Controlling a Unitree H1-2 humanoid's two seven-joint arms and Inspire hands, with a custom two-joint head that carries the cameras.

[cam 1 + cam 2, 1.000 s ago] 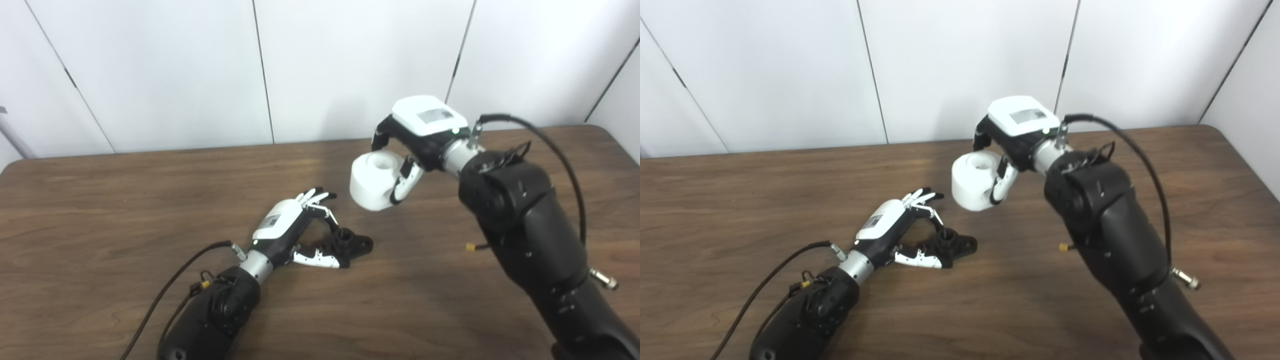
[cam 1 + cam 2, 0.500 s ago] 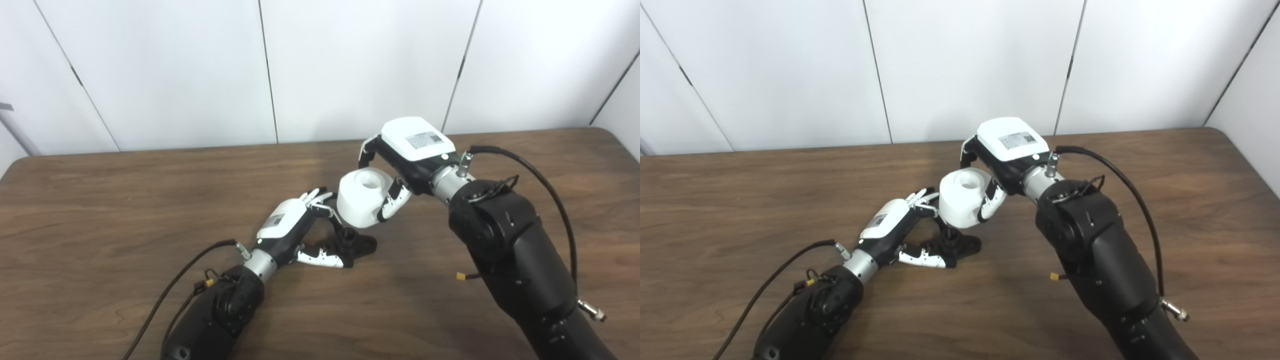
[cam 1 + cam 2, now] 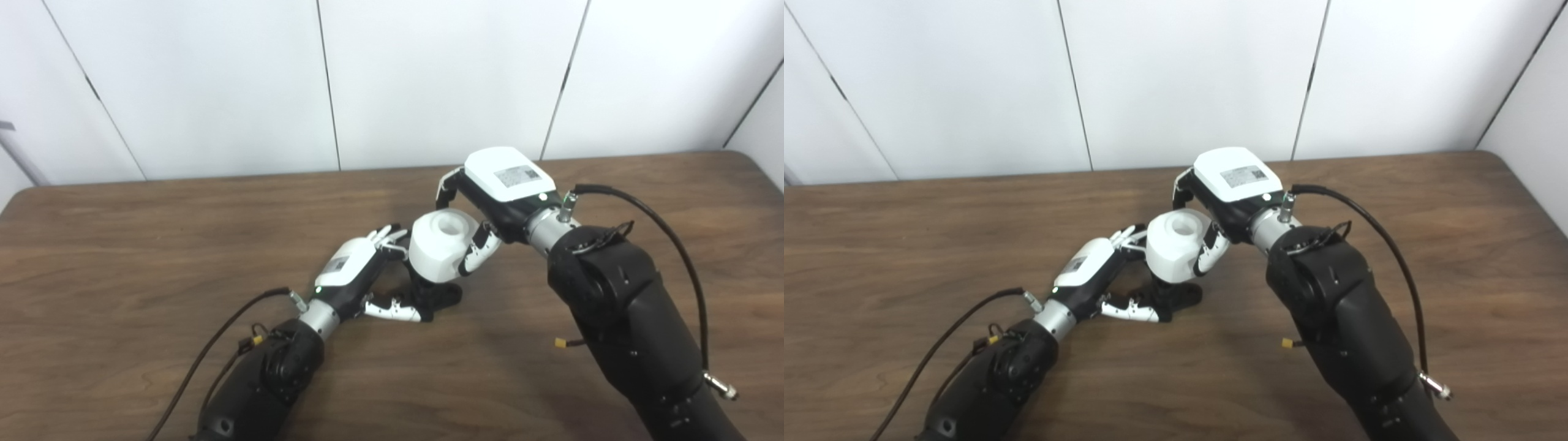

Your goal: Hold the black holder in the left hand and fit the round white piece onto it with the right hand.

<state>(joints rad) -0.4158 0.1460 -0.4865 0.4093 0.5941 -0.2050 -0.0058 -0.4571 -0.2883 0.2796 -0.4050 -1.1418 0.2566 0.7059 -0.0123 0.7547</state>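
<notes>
White piece [image 3: 436, 254] in right hand [image 3: 490, 202], directly above holder [image 3: 440, 295].

The white piece [image 3: 436, 254] is covering the top of the black holder [image 3: 442, 295], hiding whether they are touching.

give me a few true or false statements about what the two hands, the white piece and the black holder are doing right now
1. The right hand is shut on the round white piece. True.
2. The round white piece lies on the table far from the black holder. False: it is held directly over the holder, hiding its top.
3. The left hand is at the black holder, fingers around it. True.
4. The black holder is lifted high above the table. False: it sits low at the tabletop.
5. The white piece has a round opening on top. True.
</notes>
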